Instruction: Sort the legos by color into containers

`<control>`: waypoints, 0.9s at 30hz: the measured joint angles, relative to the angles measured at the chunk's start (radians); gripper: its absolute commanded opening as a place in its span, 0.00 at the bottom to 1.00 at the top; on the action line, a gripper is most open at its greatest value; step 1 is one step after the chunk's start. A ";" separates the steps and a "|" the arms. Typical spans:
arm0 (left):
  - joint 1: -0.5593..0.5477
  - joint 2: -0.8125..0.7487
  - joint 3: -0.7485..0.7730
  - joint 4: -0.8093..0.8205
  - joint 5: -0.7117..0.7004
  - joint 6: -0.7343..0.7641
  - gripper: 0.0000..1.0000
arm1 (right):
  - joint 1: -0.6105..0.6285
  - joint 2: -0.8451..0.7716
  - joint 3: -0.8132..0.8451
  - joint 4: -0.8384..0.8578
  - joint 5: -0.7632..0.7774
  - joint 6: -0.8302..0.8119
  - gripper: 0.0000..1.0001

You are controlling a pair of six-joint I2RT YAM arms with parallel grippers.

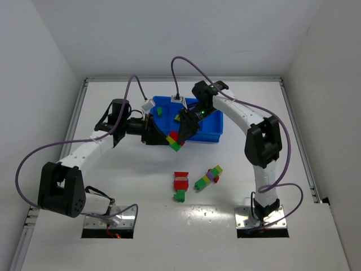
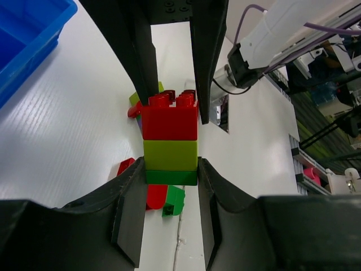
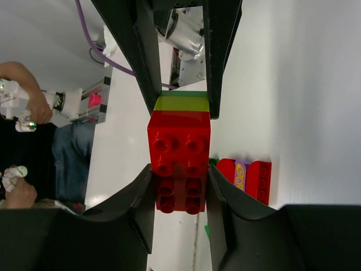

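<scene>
A short lego stack, red on yellow-green on green, hangs above the table just in front of the blue tray, the containers. My left gripper is shut on its green and yellow-green end. From the other side, my right gripper is shut on the red brick. In the top view the left gripper and the right gripper meet at the stack. A green lego lies in the tray's left part.
Two more lego stacks lie on the table in front: a red and green one and a multicolour one. The right wrist view shows a red and purple stack below. Purple cables arc over both arms.
</scene>
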 measured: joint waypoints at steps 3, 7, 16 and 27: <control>0.000 -0.001 0.000 0.004 -0.005 0.002 0.00 | -0.012 0.000 0.000 0.004 -0.004 -0.002 0.01; -0.002 -0.014 -0.008 0.039 -0.039 0.001 0.00 | -0.038 0.000 0.000 0.019 -0.023 -0.001 0.00; -0.006 -0.064 -0.075 0.029 -0.068 0.026 0.00 | -0.367 -0.040 0.021 0.108 -0.065 0.095 0.00; -0.008 -0.084 -0.096 0.031 -0.104 0.030 0.00 | -0.401 -0.051 -0.054 0.138 -0.073 0.117 0.00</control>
